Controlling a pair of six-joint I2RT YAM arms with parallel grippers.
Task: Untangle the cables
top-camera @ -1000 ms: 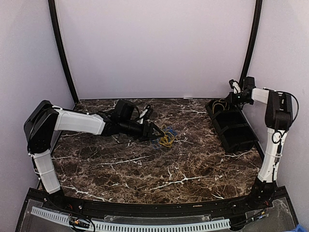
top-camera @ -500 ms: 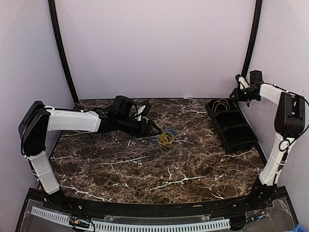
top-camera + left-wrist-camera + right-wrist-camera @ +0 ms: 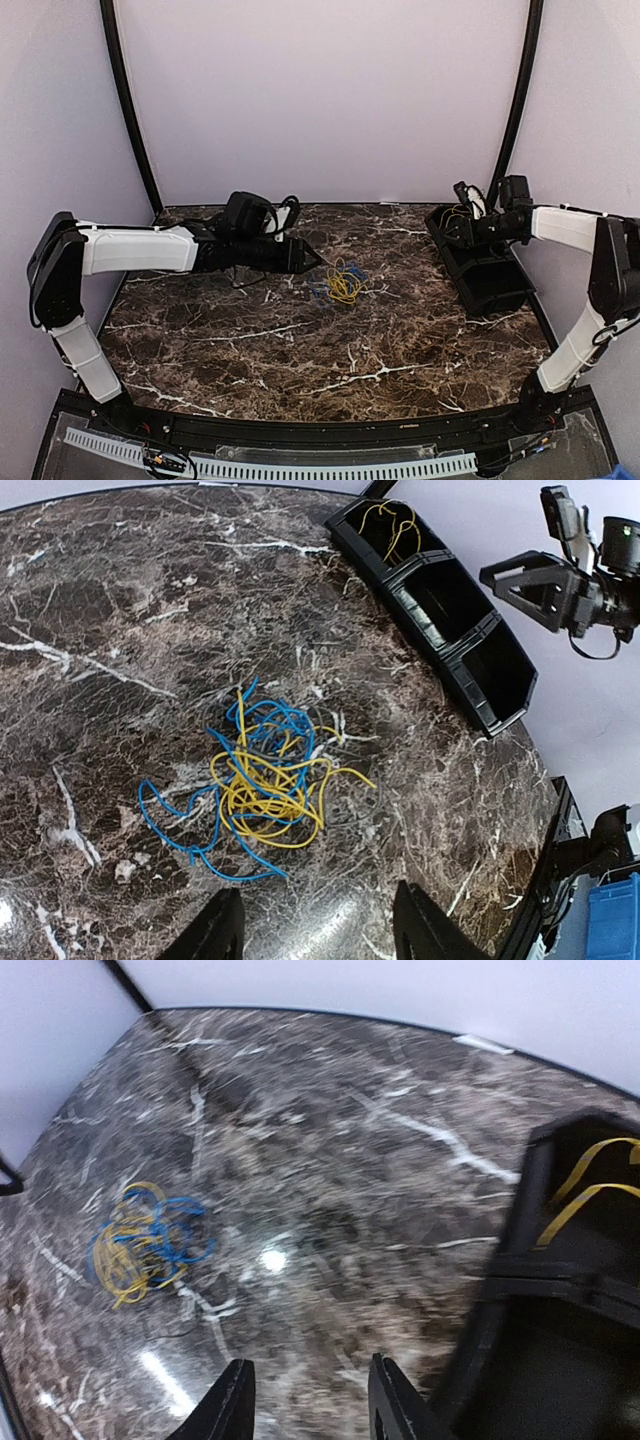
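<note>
Right gripper [image 3: 310, 1395] has swung over the bin [image 3: 497, 285] at three o'clock, parted and empty, a yellow cable [image 3: 392, 520] lying inside; left gripper [image 3: 320, 925], parted and empty, lines up on the cable tangle [image 3: 265, 780] for another

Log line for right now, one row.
left claw: open, empty, short of tangle | right claw: open, empty, by bin | yellow cable: in bin's far compartment | tangle: yellow and blue, unsorted
</note>
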